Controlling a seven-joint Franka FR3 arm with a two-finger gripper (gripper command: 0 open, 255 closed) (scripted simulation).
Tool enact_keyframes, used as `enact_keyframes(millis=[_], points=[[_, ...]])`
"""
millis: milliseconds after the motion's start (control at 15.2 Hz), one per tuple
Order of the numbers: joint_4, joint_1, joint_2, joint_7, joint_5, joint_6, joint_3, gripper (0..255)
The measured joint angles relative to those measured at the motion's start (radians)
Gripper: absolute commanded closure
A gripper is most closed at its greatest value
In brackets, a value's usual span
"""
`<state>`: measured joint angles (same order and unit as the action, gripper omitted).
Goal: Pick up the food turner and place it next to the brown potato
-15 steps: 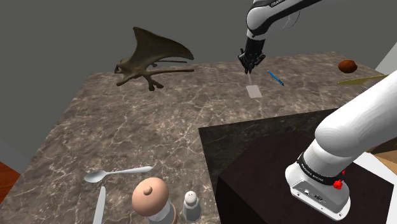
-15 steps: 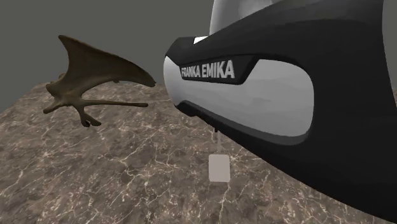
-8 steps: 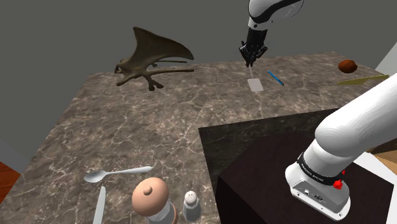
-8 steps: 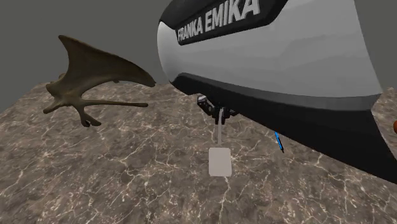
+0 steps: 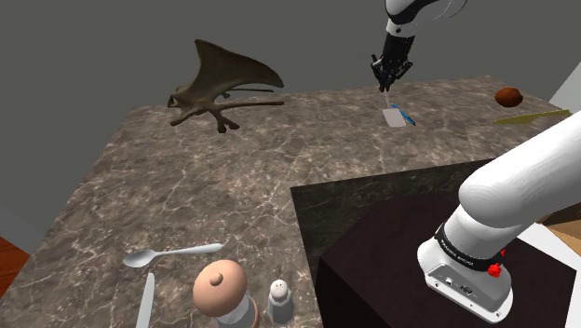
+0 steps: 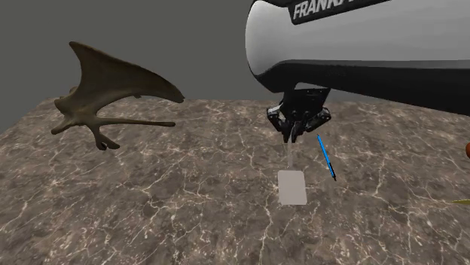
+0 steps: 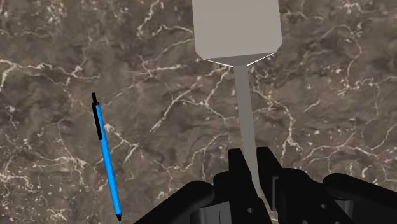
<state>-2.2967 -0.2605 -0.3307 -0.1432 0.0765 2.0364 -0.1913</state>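
Pincer (image 6: 291, 138) pinching turner (image 6: 291, 187) by handle, hanging it over desk (image 6: 151, 203) — transport step; next needing travel twd potato (image 5: 508, 96), then lowering.

1. A blue pen (image 5: 402, 116) is lying on the marbled tabletop (image 5: 233, 177), just beside the turner (image 6: 292, 187) that the gripper (image 6: 292, 138) is clasping. It is the nearest obstacle.
2. Bare tabletop is stretching between the pen and the brown potato (image 5: 508, 96), leaving open room to pass.
3. A thin yellowish strip (image 5: 531, 116) is lying just beside the potato, narrowing the room there.
4. A brown winged figure (image 5: 219, 88) is standing well apart, toward the shoulder view's left.
5. A spoon (image 5: 172, 252) and two shakers (image 5: 221, 291) are sitting at the near edge, far from the gripper.
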Motion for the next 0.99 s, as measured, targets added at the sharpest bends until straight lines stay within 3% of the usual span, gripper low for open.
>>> enact_keyframes(millis=[594, 990], points=[[0.064, -0.081, 0.054, 0.225, 0.017, -0.001, -0.153, 255], [0.157, -0.126, 0.145, 0.390, -0.008, -0.001, -0.257, 255]])
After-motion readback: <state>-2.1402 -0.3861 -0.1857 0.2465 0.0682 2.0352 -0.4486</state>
